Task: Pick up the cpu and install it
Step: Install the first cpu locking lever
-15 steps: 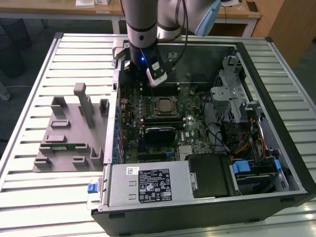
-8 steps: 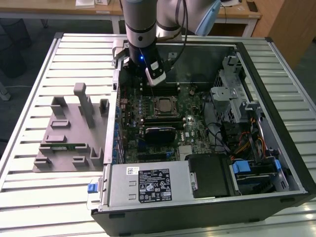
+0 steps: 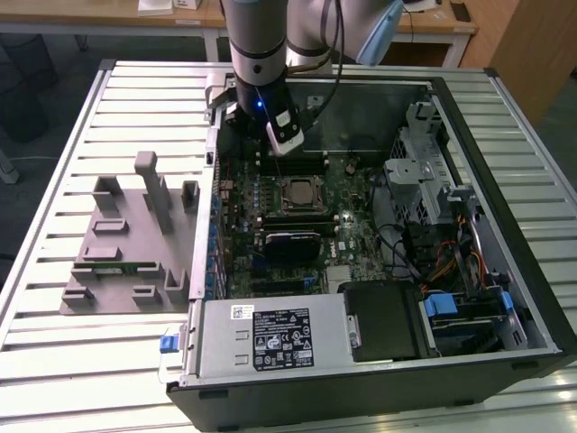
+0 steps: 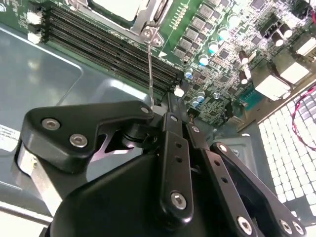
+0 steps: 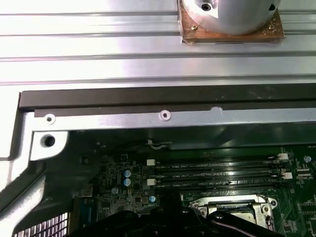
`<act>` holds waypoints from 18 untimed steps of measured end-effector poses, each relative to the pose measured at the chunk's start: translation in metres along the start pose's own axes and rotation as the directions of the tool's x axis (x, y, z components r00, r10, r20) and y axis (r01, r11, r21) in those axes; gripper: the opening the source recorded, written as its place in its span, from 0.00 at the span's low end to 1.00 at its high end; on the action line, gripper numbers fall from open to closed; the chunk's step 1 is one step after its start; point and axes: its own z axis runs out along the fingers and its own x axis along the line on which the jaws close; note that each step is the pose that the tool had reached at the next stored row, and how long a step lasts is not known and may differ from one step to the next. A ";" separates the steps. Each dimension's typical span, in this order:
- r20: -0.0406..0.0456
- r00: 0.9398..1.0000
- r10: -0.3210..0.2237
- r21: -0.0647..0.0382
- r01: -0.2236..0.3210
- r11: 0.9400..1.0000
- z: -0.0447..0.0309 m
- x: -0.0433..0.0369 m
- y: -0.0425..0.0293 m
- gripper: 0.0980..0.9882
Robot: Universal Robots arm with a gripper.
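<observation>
Already the pale silver square cpu [image 3: 296,194] sits in its motherboard socket; black claw [image 4: 170,106] hovers nr the memory slots, shut on nothing.

A robotics lab: an opened computer case [image 3: 379,262] lies on a slatted aluminium surface [image 3: 54,180], wooden desks [image 3: 180,16] lining the background.

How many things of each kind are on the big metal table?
Robot arm: 1
Open computer case: 1
Grey parts tray: 1
Cpu, sitting in its socket inside the case: 1
Total: 4
</observation>
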 end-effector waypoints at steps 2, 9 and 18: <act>0.000 1.000 0.000 0.000 0.000 1.000 0.0002 -0.0044 0.0002 0.01; 0.000 1.000 0.000 0.000 0.000 1.000 0.0012 -0.0303 0.0015 0.01; -0.001 1.000 0.000 0.000 0.000 1.000 0.0025 -0.0628 0.0031 0.01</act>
